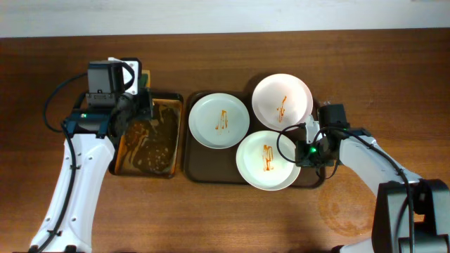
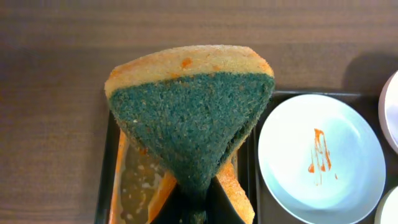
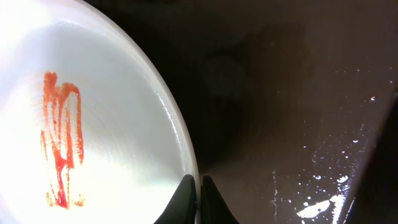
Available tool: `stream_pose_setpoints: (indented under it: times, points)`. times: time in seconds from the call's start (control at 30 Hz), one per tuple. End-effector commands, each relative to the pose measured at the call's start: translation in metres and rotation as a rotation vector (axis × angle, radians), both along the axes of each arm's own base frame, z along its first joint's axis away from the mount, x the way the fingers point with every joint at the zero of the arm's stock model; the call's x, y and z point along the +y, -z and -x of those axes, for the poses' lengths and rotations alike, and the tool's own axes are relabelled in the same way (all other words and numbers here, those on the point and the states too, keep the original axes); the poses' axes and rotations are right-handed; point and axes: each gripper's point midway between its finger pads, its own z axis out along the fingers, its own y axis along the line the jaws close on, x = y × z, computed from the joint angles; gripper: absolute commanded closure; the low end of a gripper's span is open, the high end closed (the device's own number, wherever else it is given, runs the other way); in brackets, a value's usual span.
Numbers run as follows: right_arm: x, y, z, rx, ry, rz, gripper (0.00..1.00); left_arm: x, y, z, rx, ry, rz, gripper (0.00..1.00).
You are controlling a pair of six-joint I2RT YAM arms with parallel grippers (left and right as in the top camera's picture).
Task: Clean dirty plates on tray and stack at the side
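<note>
Three white plates with red sauce smears lie on the dark brown tray (image 1: 199,169): one at the left (image 1: 219,121), one at the back right (image 1: 282,99), one at the front (image 1: 268,160). My left gripper (image 1: 133,112) is shut on a green and orange sponge (image 2: 193,118), held above the small orange tray of dirty water (image 1: 151,140). My right gripper (image 3: 199,186) is shut on the right rim of the front plate (image 3: 81,130), one finger on each side of the rim.
The dark tray's wet floor (image 3: 298,124) shows to the right of the held plate. The left plate also shows in the left wrist view (image 2: 320,155). Bare wooden table (image 1: 211,218) lies in front of and behind the trays.
</note>
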Motion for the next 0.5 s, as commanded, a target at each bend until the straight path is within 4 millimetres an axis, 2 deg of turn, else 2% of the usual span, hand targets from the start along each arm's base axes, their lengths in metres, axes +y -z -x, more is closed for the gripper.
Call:
stream_pose_setpoints:
  times: [0.0,0.1,0.17,0.33,0.37,0.43,0.47]
  points:
    - [0.001,-0.002,-0.005,-0.009,-0.007,0.002,0.96,0.000,-0.020,-0.003,-0.059,-0.014,0.004,1.00]
    - [0.001,-0.002,-0.004,-0.009,-0.007,0.002,0.96,0.000,-0.021,-0.004,-0.065,-0.014,0.006,1.00]
    - [0.001,-0.002,-0.004,-0.008,-0.007,0.002,0.96,-0.001,-0.013,0.002,-0.022,-0.027,0.025,1.00]
    - [0.001,-0.001,-0.003,-0.005,-0.007,0.002,0.96,0.000,0.063,0.017,0.218,-0.103,0.069,1.00]
    - [0.001,-0.001,-0.003,-0.002,-0.007,0.002,0.96,-0.003,0.077,0.022,0.273,-0.108,0.085,1.00]
    - [0.001,-0.001,-0.002,0.000,-0.008,0.003,0.96,-0.017,0.119,0.035,0.438,-0.072,0.145,1.00]
    - [0.001,-0.001,-0.002,0.002,-0.008,0.003,0.96,-0.019,0.130,0.037,0.474,-0.069,0.151,1.00]
